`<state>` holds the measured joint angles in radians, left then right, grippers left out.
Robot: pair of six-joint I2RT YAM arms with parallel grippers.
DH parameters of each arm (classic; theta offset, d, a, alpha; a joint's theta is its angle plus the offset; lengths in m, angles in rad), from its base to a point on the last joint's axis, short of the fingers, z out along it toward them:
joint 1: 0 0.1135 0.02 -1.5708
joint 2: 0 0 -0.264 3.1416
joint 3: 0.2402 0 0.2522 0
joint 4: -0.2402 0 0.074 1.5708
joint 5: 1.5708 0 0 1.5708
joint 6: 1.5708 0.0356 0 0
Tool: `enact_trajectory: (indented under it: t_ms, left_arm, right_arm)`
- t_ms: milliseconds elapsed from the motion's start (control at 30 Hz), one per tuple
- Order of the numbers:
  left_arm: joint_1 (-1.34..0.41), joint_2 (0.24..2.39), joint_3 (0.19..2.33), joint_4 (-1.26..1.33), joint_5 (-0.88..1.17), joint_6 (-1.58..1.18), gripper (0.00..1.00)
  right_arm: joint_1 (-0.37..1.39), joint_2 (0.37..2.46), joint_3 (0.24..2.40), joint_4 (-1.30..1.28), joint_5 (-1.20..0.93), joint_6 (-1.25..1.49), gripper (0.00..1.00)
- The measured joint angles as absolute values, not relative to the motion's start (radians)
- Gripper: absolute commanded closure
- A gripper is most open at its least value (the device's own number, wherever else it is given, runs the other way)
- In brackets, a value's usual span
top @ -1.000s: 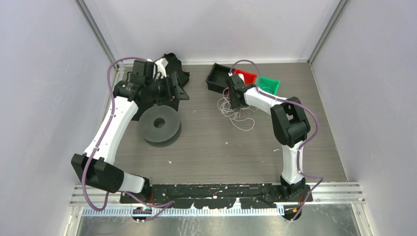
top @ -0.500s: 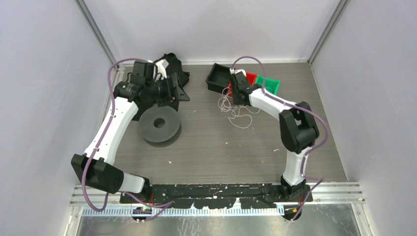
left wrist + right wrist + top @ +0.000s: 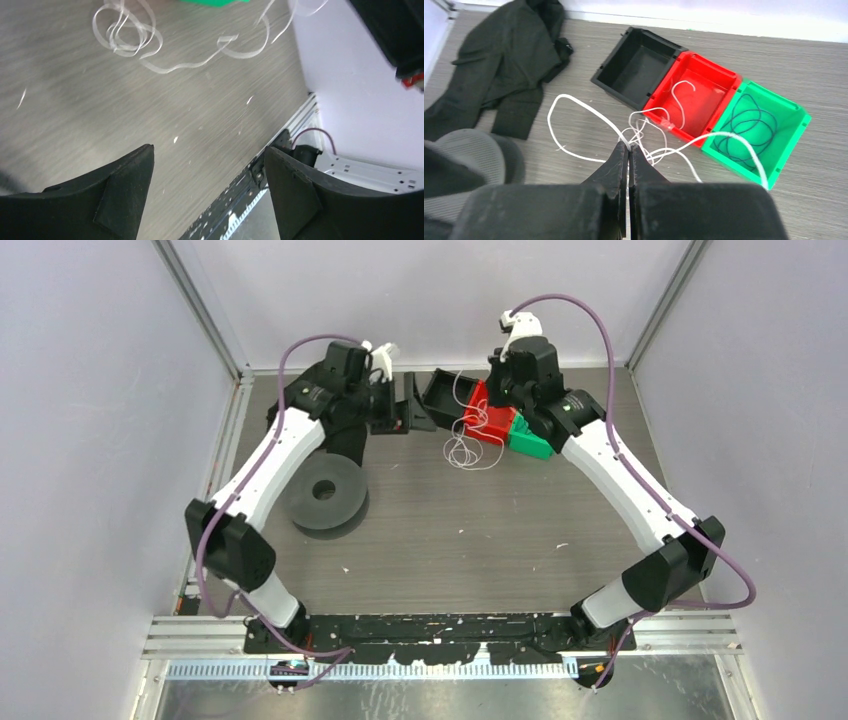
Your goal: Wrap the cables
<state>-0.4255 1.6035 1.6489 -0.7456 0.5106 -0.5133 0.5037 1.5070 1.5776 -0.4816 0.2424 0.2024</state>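
Because the right gripper [image 3: 628, 150] has its jaws pinched tight on a bunch of the cables [image 3: 594, 113], the white strands hang from its tips. They seem to be held high so the tangle can loosen, and they trail across the red bin [image 3: 719, 80] onto the table [image 3: 824, 75] beside the black bin [image 3: 634, 65]. Left gripper [image 3: 207, 170]: jaws wide apart, nothing between, poised over bare table near the loose loops, probably placed to catch a free end for winding.

top: overhead, far | left wrist: raised, oblique | right wrist: raised, oblique | shared: cables [image 3: 640, 131]
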Motion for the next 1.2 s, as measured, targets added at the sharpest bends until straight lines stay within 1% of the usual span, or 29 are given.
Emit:
enact_trajectory:
  t_ms: [133,233,300,433,500,667,800,867,900,967,1000,1033,1133,1167,1200]
  left_arm:
    - [-0.447,1.705,1.731,-0.659,0.575,-0.516,0.17]
    - [-0.471,1.734,1.734,-0.597,0.573,-0.505,0.18]
    - [-0.491,1.730,1.695,-0.518,0.568,-0.493,0.18]
    - [-0.521,1.695,1.495,-0.266,0.552,-0.500,0.19]
    - [-0.531,1.710,1.449,-0.195,0.541,-0.511,0.20]
    - [-0.534,1.776,1.467,-0.063,0.548,-0.543,0.21]
    - [-0.535,1.814,1.502,0.011,0.563,-0.580,0.25]
    - [-0.536,1.836,1.517,0.056,0.569,-0.618,0.34]
    - [-0.538,1.846,1.522,0.075,0.570,-0.635,0.40]
    - [-0.542,1.866,1.532,0.101,0.570,-0.666,0.59]
    - [-0.543,1.880,1.543,0.109,0.571,-0.681,0.71]
    - [-0.544,1.891,1.550,0.115,0.572,-0.694,0.79]
    - [-0.545,1.912,1.566,0.114,0.573,-0.710,0.96]
    - [-0.545,1.912,1.567,0.112,0.572,-0.717,0.99]
    - [-0.545,1.912,1.569,0.111,0.572,-0.719,0.99]
  right_arm:
    - [0.507,1.522,1.667,-0.541,0.203,0.242,0.99]
    - [0.507,1.539,1.739,-0.578,0.184,0.274,0.99]
    - [0.507,1.545,1.776,-0.597,0.171,0.295,0.99]
    - [0.507,1.546,1.832,-0.642,0.150,0.332,0.99]
    - [0.507,1.546,1.851,-0.655,0.138,0.347,0.99]
    - [0.507,1.546,1.861,-0.677,0.120,0.374,1.00]
    - [0.507,1.546,1.861,-0.684,0.107,0.392,0.99]
    - [0.507,1.546,1.861,-0.684,0.103,0.400,0.99]
    - [0.507,1.546,1.861,-0.684,0.102,0.403,0.99]
    - [0.507,1.546,1.861,-0.684,0.099,0.408,0.99]
    - [0.507,1.546,1.861,-0.683,0.098,0.413,0.99]
    - [0.507,1.546,1.861,-0.684,0.097,0.417,0.99]
    - [0.507,1.546,1.861,-0.684,0.094,0.423,0.99]
    - [0.506,1.546,1.861,-0.684,0.094,0.424,0.99]
    - [0.506,1.546,1.861,-0.684,0.093,0.425,0.98]
